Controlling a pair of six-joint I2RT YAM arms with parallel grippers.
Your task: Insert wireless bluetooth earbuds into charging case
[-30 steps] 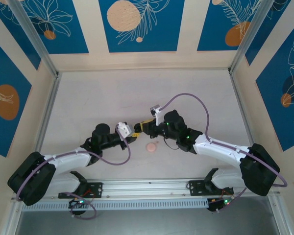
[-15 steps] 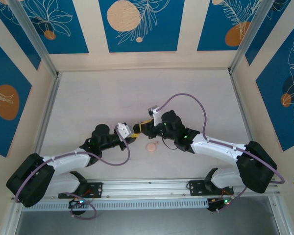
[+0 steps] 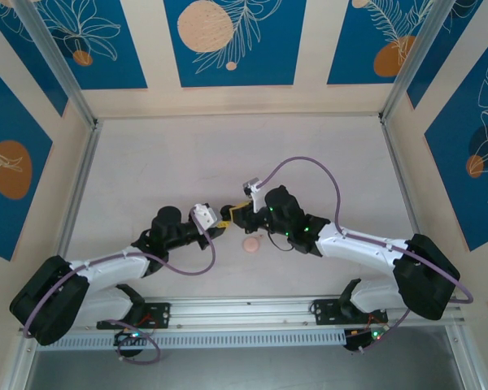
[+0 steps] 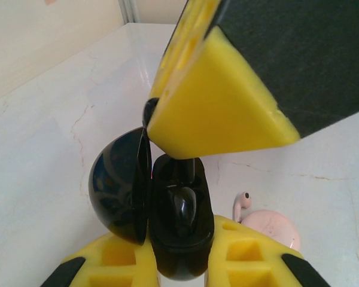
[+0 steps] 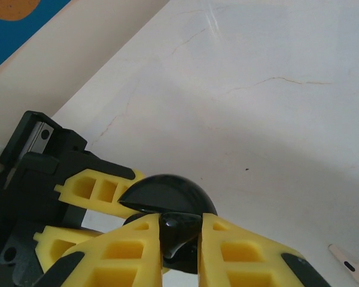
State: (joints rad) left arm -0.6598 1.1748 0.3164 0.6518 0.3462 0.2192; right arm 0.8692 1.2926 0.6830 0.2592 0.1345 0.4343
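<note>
Left gripper [image 4: 180,260] clasping black case [image 4: 167,239], earbud [image 4: 182,206] inside

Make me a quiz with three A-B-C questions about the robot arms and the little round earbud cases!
1. Where is the pink case?
A) lying on the table
B) inside a gripper
C) stuck on the back wall

2. What colour is the case held by the left gripper?
A) pink
B) white
C) black

3. How is that held case's lid?
A) shut
B) open
C) missing

Answers:
1 A: in the top view it sits on the table, just on the near side of the two grippers.
2 C: the left wrist view shows a shiny black case clamped in the gripper.
3 B: the lid stands swung aside from the case body.
</note>
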